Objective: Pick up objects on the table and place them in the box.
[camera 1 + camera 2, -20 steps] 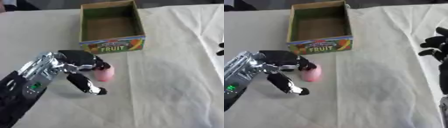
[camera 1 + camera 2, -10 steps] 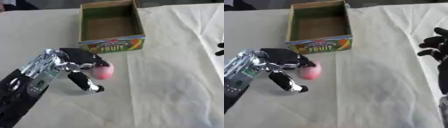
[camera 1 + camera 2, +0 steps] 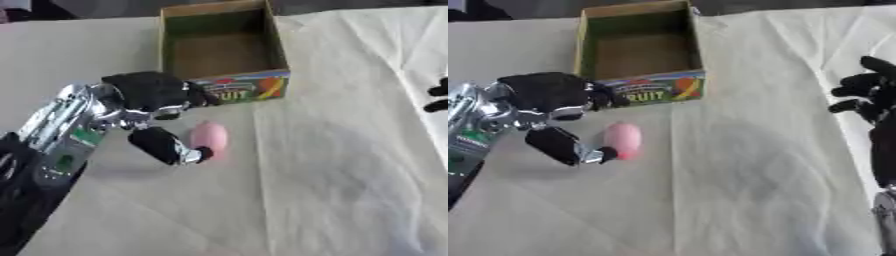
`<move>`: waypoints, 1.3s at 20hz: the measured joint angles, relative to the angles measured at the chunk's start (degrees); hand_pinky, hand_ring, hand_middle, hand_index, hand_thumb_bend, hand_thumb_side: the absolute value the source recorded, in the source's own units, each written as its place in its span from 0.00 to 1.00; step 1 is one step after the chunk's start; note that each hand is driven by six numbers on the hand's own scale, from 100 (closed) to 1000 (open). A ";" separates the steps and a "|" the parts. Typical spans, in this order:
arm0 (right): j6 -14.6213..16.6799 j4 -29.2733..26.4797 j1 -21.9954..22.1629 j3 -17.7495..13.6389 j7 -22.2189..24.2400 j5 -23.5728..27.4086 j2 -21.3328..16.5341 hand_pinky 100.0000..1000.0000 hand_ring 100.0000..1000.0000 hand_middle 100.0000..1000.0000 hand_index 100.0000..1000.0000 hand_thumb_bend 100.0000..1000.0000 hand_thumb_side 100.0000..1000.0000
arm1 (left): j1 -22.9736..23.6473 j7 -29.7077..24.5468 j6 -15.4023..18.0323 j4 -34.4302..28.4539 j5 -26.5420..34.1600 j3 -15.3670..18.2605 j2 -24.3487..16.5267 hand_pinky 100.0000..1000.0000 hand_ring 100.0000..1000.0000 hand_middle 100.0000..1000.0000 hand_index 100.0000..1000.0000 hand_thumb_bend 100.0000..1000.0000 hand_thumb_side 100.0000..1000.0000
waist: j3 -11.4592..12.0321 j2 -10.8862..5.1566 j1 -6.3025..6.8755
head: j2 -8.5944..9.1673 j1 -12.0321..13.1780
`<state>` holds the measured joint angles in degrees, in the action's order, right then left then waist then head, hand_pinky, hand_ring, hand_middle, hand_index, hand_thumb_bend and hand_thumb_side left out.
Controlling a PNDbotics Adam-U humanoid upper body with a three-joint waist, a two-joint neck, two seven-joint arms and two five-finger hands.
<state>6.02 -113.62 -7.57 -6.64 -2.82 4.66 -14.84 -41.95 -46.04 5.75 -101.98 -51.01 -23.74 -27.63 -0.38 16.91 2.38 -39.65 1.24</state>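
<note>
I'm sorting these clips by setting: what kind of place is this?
Probably a lab or demo tabletop, not a home: a table under a creased cream cloth, one printed fruit box standing open, a single pink object beside the left hand, and the right hand idle.

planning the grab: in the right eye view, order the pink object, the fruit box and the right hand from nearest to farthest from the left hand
1. pink object, beside the left hand's thumb.
2. fruit box, just beyond the fingers.
3. right hand, at the far right edge.
</note>
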 measured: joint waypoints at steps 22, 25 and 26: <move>-0.48 0.00 -0.26 0.37 0.76 -0.04 0.46 0.46 0.58 0.54 0.81 0.00 1.00 | -2.32 -0.93 2.50 10.69 -5.63 -1.92 3.68 0.46 0.70 0.79 1.00 0.60 0.95 | -0.42 0.56 -0.16 | 0.06 0.31; -0.49 0.00 -0.26 0.37 0.78 -0.04 0.48 0.46 0.58 0.54 0.81 0.00 1.00 | -2.32 -0.66 3.05 11.97 -7.23 -2.47 4.01 0.45 0.69 0.78 1.00 0.55 0.92 | -0.63 0.63 -0.32 | 0.41 0.48; -0.49 0.00 -0.26 0.38 0.78 -0.04 0.50 0.46 0.58 0.54 0.81 0.00 1.00 | -2.32 -0.49 3.29 12.40 -7.87 -2.54 4.03 0.45 0.68 0.77 1.00 0.52 0.90 | -0.67 0.67 -0.34 | 0.46 0.55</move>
<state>5.53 -113.62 -7.83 -6.26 -2.04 4.62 -14.34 -44.27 -46.53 9.04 -89.58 -58.88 -26.28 -23.60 -1.05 17.59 2.05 -39.19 1.79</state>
